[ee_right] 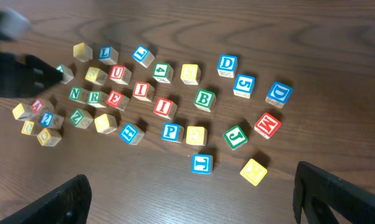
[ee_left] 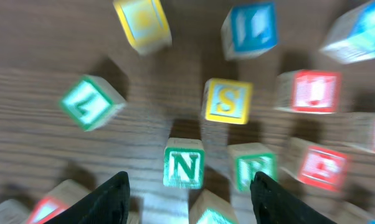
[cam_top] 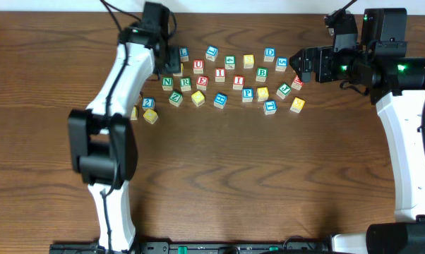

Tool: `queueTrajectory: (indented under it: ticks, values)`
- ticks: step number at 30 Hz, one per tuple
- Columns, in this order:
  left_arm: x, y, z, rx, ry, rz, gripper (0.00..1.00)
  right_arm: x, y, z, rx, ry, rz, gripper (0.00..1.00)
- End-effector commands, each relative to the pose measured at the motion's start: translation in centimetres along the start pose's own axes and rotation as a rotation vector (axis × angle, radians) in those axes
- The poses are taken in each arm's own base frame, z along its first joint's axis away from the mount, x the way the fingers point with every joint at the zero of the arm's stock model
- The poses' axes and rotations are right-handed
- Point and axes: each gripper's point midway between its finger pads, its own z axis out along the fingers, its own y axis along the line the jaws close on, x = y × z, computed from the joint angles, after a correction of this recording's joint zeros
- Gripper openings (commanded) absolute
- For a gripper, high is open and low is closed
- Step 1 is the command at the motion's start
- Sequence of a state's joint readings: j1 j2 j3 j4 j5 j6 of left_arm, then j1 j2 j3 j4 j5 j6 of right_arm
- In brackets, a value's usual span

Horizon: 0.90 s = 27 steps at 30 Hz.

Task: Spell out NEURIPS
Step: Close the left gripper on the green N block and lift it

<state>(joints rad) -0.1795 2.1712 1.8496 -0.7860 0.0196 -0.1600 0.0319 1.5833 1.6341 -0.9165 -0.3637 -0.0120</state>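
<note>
From overhead, the left gripper (cam_top: 171,62) sits over the upper-left end of the cube scatter, and the arm's own bulk hides how it stands. The left wrist view fills that in. Its fingers (ee_left: 113,199) are parted, one on each side of the green N cube (ee_left: 185,167) at bottom centre, with a gap at both sides and nothing held. There N, the green R cube (ee_left: 255,169) and the red E cube (ee_left: 324,167) form a blurred row. The right wrist view shows that row sharply at its left. The red U cube (ee_right: 118,73) is just above E, and a red I cube (ee_right: 164,106) lies further right. Below it, the blue P cube (ee_right: 171,131) is just beside a yellow-faced cube (ee_right: 196,134). The yellow S cube (ee_left: 227,101) above N reads plainly up close but is half covered overhead. The right gripper (cam_top: 294,67) hovers at the scatter's upper-right edge, jaws spread wide and empty.
</note>
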Motion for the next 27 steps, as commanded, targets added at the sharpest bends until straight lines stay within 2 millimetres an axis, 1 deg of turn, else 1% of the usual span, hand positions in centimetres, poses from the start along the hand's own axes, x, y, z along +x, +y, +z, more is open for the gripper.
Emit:
queueTrajectory:
  ticks: [1, 7, 11, 12, 14, 21, 22, 24, 27]
  values:
    - [1.0, 0.2, 2.2, -0.016, 0.041, 0.000, 0.61, 0.3, -0.2, 0.3, -0.006, 0.011, -0.004, 0.99]
    - [1.9, 0.4, 4.5, -0.024, 0.077, 0.002, 0.60, 0.3, -0.2, 0.3, -0.006, 0.011, -0.004, 0.99]
    - [2.6, 0.5, 5.6, -0.030, 0.103, 0.003, 0.54, 0.3, -0.2, 0.3, -0.006, 0.011, -0.004, 0.99]
    - [2.8, 0.5, 5.8, -0.032, 0.108, 0.003, 0.51, 0.3, -0.2, 0.3, -0.006, 0.011, -0.004, 0.99]
    - [2.9, 0.5, 6.0, -0.033, 0.114, 0.003, 0.46, 0.3, -0.2, 0.3, -0.006, 0.011, -0.004, 0.99]
    - [3.2, 0.6, 6.5, -0.039, 0.124, 0.004, 0.43, 0.3, -0.2, 0.3, -0.006, 0.011, -0.004, 0.99]
    - [3.3, 0.7, 6.5, -0.039, 0.126, 0.004, 0.41, 0.3, -0.2, 0.3, -0.006, 0.011, -0.004, 0.99]
    - [3.6, 0.7, 6.7, -0.040, 0.131, 0.004, 0.39, 0.3, -0.2, 0.3, -0.006, 0.011, -0.004, 0.99]
    - [3.5, 0.7, 6.7, -0.040, 0.131, 0.004, 0.31, 0.3, -0.2, 0.3, -0.006, 0.011, -0.004, 0.99]
